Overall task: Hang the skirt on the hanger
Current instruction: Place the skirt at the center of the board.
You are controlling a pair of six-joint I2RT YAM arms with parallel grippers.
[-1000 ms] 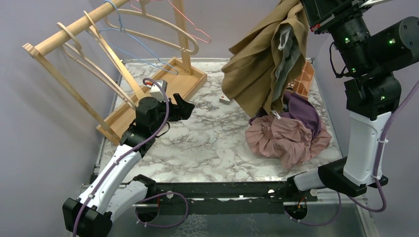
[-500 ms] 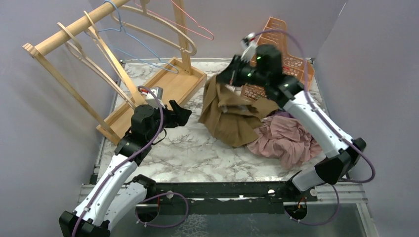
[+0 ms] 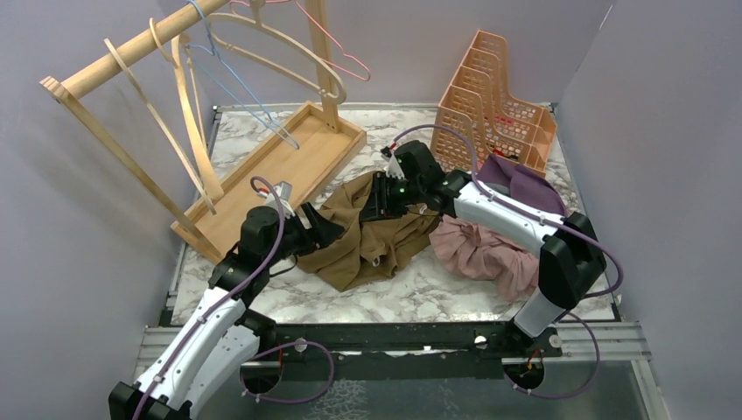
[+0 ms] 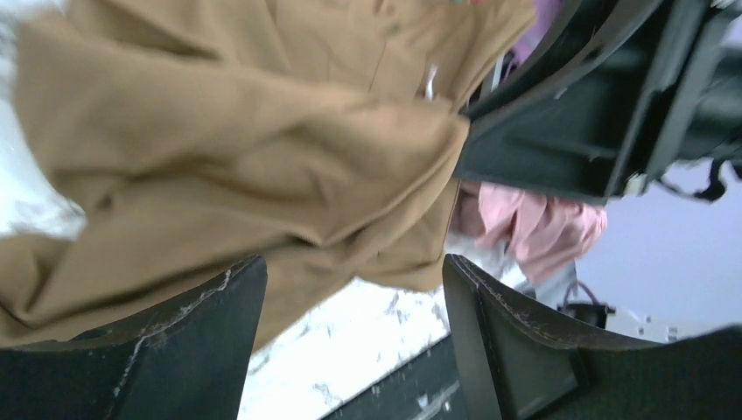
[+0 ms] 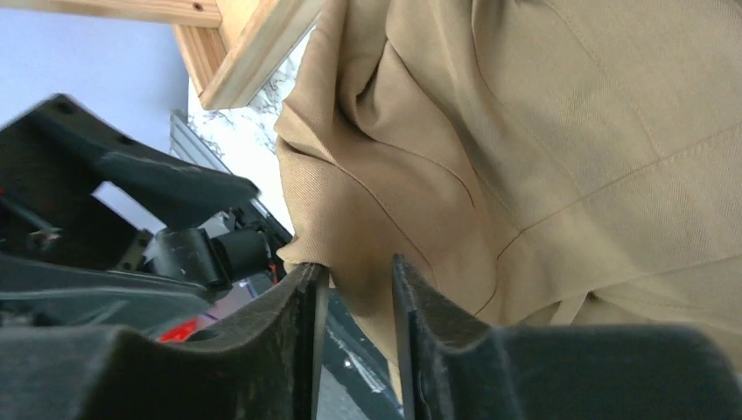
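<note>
The tan skirt (image 3: 367, 232) lies crumpled on the marble table, between the two arms. My left gripper (image 3: 325, 229) is open at its left edge; in the left wrist view its fingers (image 4: 354, 267) straddle the skirt's (image 4: 219, 149) hem well above the table. My right gripper (image 3: 378, 199) hovers over the skirt's far edge. In the right wrist view its fingers (image 5: 359, 267) stand apart, with a fold of the skirt (image 5: 542, 131) loose between them. A wooden hanger (image 3: 289, 61), a blue wire hanger (image 3: 236, 83) and a pink wire hanger (image 3: 337, 48) hang on the wooden rack (image 3: 131, 52).
The rack's wooden tray base (image 3: 289, 162) lies just left of the skirt. A pink cloth (image 3: 477, 245) and a purple cloth (image 3: 525, 184) are heaped at the right. An orange mesh file holder (image 3: 490, 79) stands at the back right. Grey walls close in both sides.
My right arm has swung down from high at the right and laid the skirt on the table, and its jaws have parted. My left gripper has moved down and toward the near side of the table, to the skirt's edge.
</note>
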